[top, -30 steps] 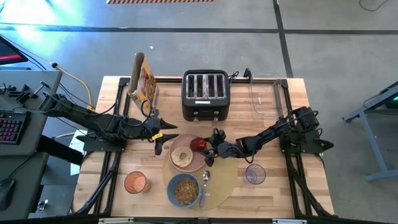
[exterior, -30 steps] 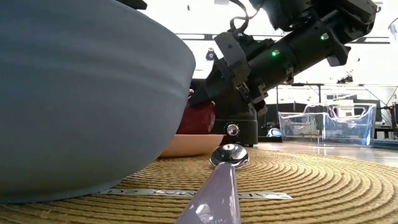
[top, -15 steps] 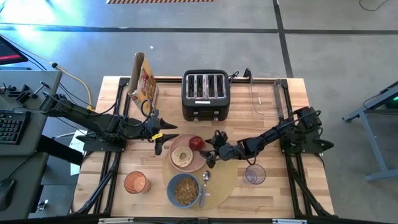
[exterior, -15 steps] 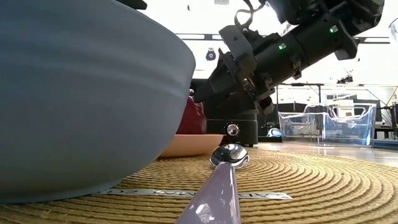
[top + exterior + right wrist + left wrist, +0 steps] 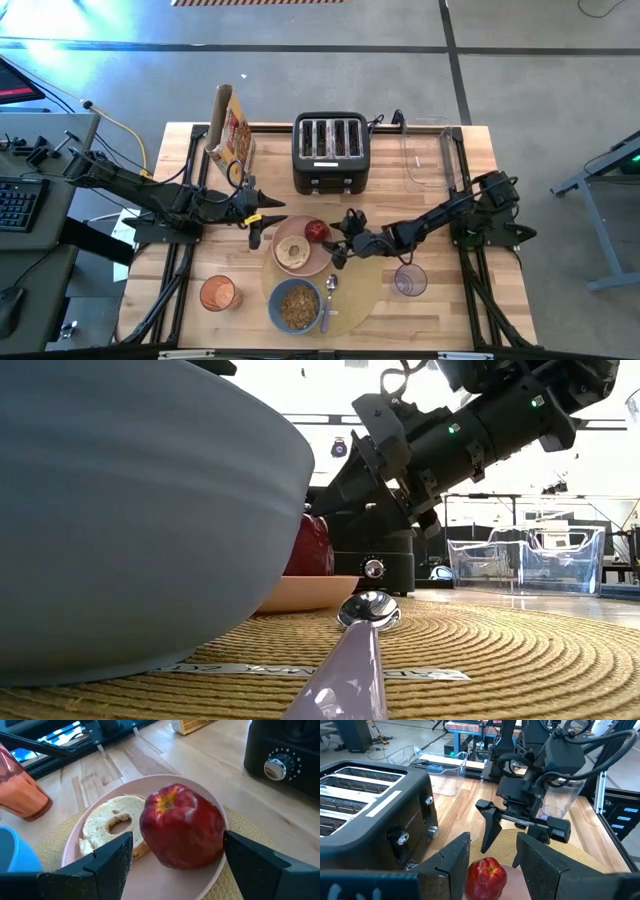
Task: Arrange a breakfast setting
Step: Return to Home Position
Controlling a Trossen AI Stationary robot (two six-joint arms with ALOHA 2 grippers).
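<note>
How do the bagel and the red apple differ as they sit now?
The red apple is glossy red and round; the bagel is pale tan with a hole. The apple stands tall, stem dimple up; the bagel lies flat. Both sit side by side on the pink plate.

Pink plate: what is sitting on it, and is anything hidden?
On the pink plate lie a bagel and a red apple, side by side. They hide the plate surface beneath them. The right tool, open, hangs just off the apple.
</note>
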